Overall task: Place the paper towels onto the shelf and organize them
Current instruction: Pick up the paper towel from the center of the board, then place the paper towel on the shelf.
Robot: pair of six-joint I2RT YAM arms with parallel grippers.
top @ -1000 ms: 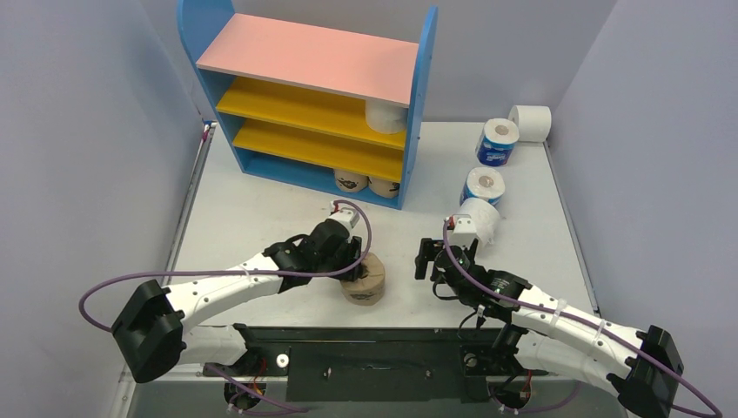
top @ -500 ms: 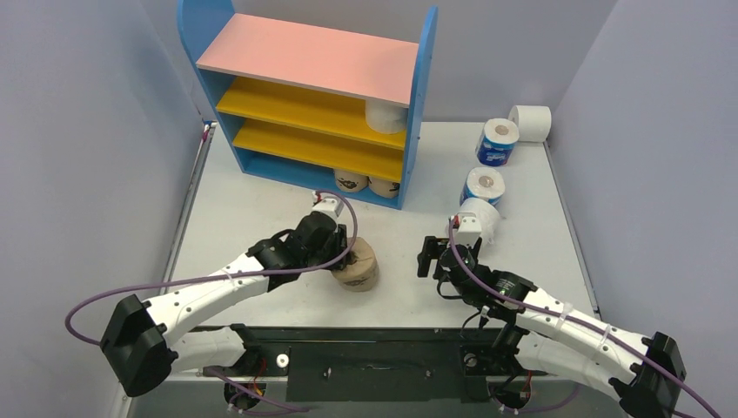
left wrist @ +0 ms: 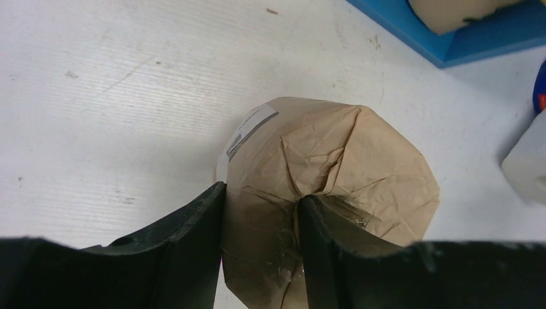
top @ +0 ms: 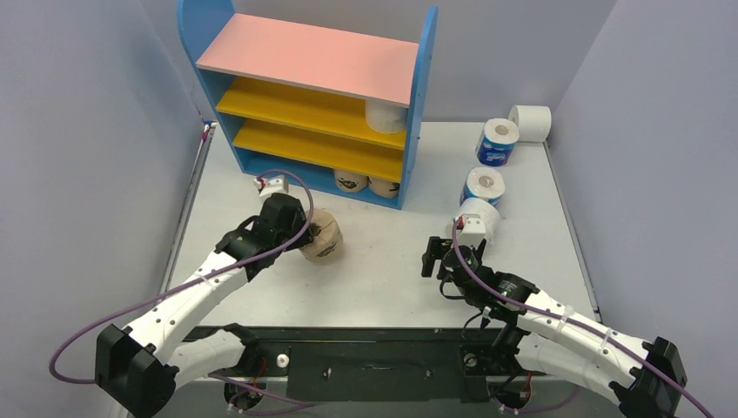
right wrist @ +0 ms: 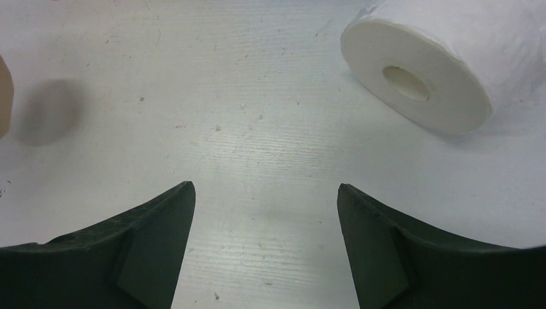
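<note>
left hand (left wrist: 261, 196): pinching tan roll (left wrist: 348, 154) | right hand (right wrist: 264, 188): spread wide

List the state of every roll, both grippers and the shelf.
left gripper: shut on the held tan roll
held tan roll: gripped, lifted, tilted
right gripper: open, empty
near white roll: loose, on its side
near blue roll: upright, loose
far blue roll: upright, loose
far white roll: on its side
shelf: upright, partly filled
shelved white roll: on upper yellow board
shelved tan rolls: on the base
</note>
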